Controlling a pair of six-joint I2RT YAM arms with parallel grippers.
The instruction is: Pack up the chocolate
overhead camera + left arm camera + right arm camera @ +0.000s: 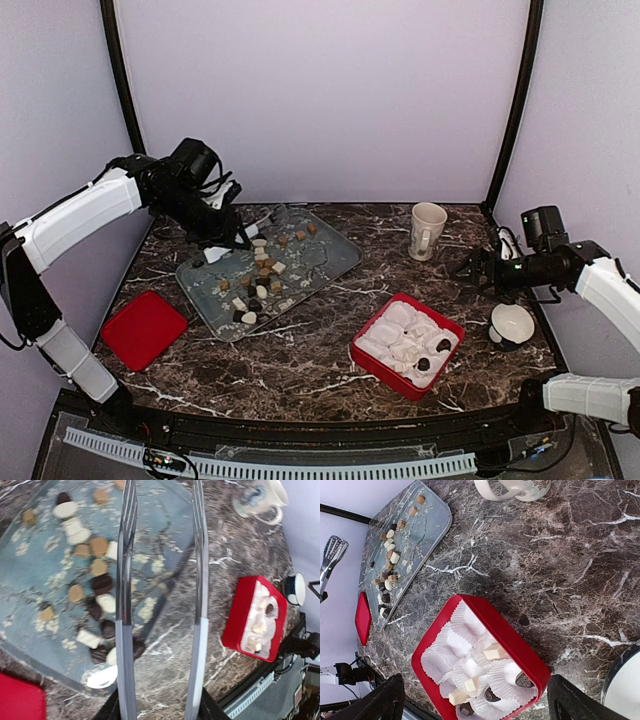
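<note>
Chocolate pieces (262, 270), dark, tan and cream, lie scattered on a grey-blue tray (330, 262); the left wrist view shows them (95, 570) to the left of the tongs. My left gripper (222, 240) (160, 712) is shut on metal tongs (264, 220) (125, 605), held above the tray's far end. The tong arms stand apart with nothing between them. A red box (372, 362) (530, 655) lined with white paper cups holds several chocolates (495, 652). My right gripper (478, 265) (480, 705) hangs open above the table right of the box, holding nothing.
A red lid (143, 328) lies at the front left. A cream mug (428, 230) stands at the back right. A white cup (512, 325) sits right of the box, under my right arm. Walls enclose the back and both sides.
</note>
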